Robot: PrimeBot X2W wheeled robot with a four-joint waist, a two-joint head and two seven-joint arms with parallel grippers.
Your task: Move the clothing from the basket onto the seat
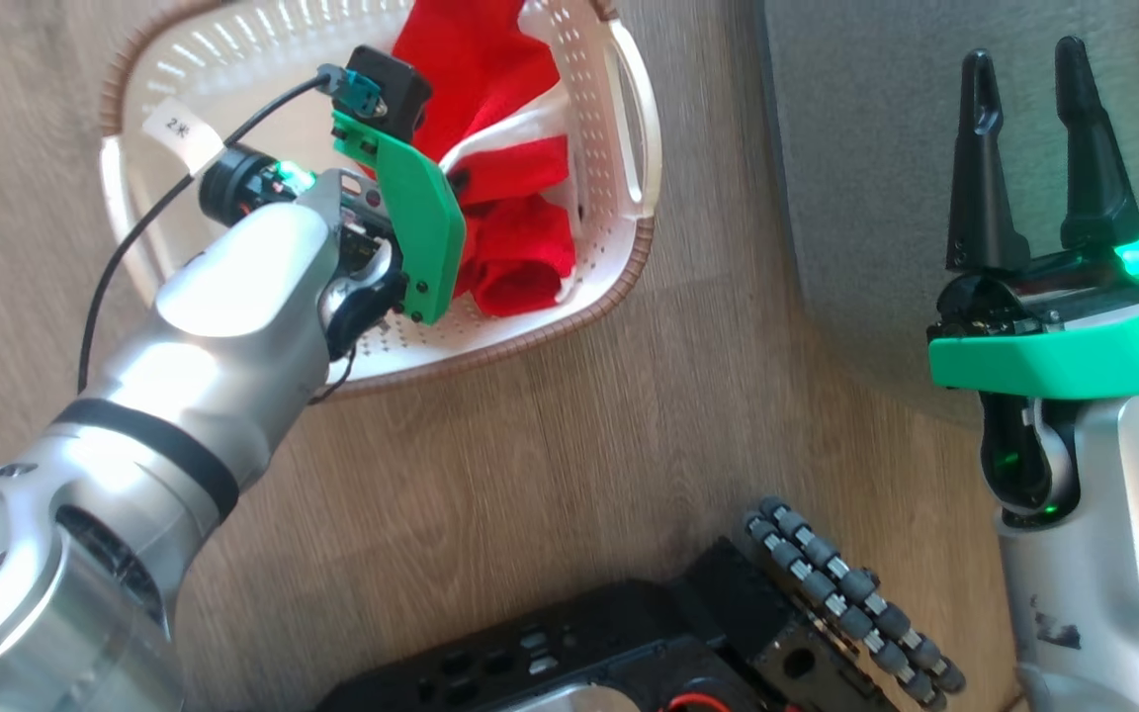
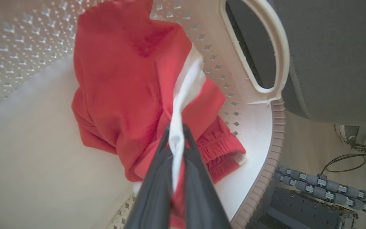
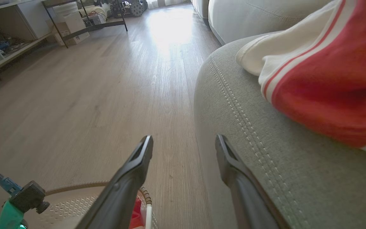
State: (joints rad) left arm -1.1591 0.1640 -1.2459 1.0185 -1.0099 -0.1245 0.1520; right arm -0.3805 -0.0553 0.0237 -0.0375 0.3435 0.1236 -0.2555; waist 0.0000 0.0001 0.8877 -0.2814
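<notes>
Inside the basket, between the left fingers: white strip of the red garment, pinched. The fingers are nearly closed, with only the thickness of the cloth between them. The bulk of the garment lies ahead of the fingertips, heaped on the basket bottom. Its gathered cuff is just right of the fingers, near the rim. The basket stands on the wooden floor.

Right fingers: spread wide, holding nothing, hovering over the edge of the seat. In the right wrist view a second garment, red with white stripes, lies on the seat ahead and to the right of those fingers, apart from them.

Step, as judged: one garment is delivered and the other is grasped but not lifted out, since most of the cloth rests in the basket.

Next move, as judged: raise the left fingers until the trailing cloth clears the rim, carry it across over the seat, and release. The hold is on a narrow strip only, so it could slip under the garment's weight. The hem could also catch the rim and tip the light basket.
</notes>
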